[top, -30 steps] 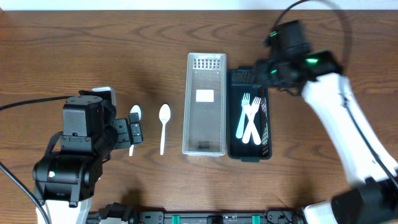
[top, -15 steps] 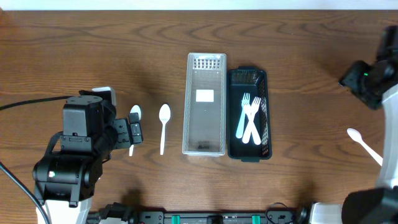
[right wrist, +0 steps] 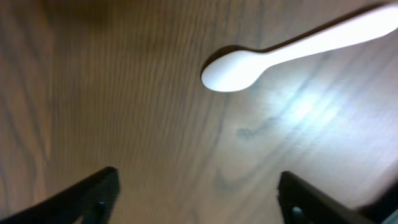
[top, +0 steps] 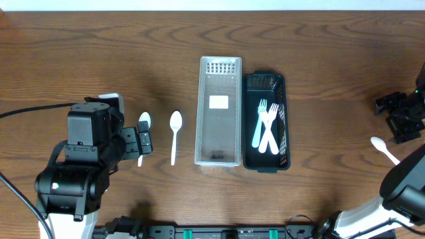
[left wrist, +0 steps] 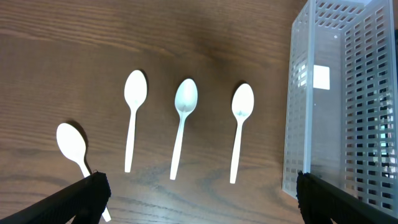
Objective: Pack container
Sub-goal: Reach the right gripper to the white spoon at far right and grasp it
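Note:
A clear perforated bin (top: pixel 220 111) stands mid-table beside a black bin (top: pixel 267 123) holding white plastic forks (top: pixel 266 125). White spoons (top: pixel 175 131) lie left of the clear bin; the left wrist view shows several in a row (left wrist: pixel 182 118) with the clear bin (left wrist: pixel 348 93) at right. My left gripper (top: pixel 141 141) is open and empty above the spoons. My right gripper (top: pixel 398 119) is open and empty at the far right edge, just above another white spoon (top: pixel 384 149), which shows blurred in the right wrist view (right wrist: pixel 273 56).
The table is dark wood (top: pixel 319 40). A black cable (top: pixel 26 109) runs in from the left edge to the left arm.
My right arm has swung from above the black bin to the far right edge, uncovering a white spoon there. The left arm has not moved.

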Tool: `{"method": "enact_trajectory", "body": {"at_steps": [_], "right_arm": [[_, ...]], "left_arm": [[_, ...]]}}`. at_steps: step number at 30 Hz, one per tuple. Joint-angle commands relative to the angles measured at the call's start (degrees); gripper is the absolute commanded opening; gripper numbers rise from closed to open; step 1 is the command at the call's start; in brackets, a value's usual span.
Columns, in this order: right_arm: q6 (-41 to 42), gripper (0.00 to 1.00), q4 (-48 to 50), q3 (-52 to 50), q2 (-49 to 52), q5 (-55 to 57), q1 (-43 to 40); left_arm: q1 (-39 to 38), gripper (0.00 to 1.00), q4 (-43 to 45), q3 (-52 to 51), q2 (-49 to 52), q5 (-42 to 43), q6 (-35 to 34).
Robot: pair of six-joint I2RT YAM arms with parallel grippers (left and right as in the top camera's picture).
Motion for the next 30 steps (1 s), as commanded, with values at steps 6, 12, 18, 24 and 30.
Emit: {"method": "enact_trajectory", "body": {"at_steps": [6,12,18,24,30], "right_arm": [[14.7,0.99,14.7,-11.4,2.4,-4.2,-2.2],[14.7,0.99,24.1,-17.1,2.4,-4.1,-3.2],[14.7,0.99,29.4,-19.8,2.4,-3.5,-3.6],[14.9,0.99,31.1,-21.3,2.4,-3.3,-4.0],[17.6,0.83,31.1,-22.8,2.4,-3.3,-5.0]], "left_arm": [[0.2,0.98,-0.3,1.1,-0.1,-0.5,-0.1],[0.2,0.98,-0.3,1.1,-0.1,-0.5,-0.1],[0.2,0.98,-0.3,1.1,-0.1,-0.5,-0.1],[0.2,0.98,-0.3,1.1,-0.1,-0.5,-0.1],[0.2,0.98,-0.3,1.1,-0.1,-0.5,-0.1]]}}
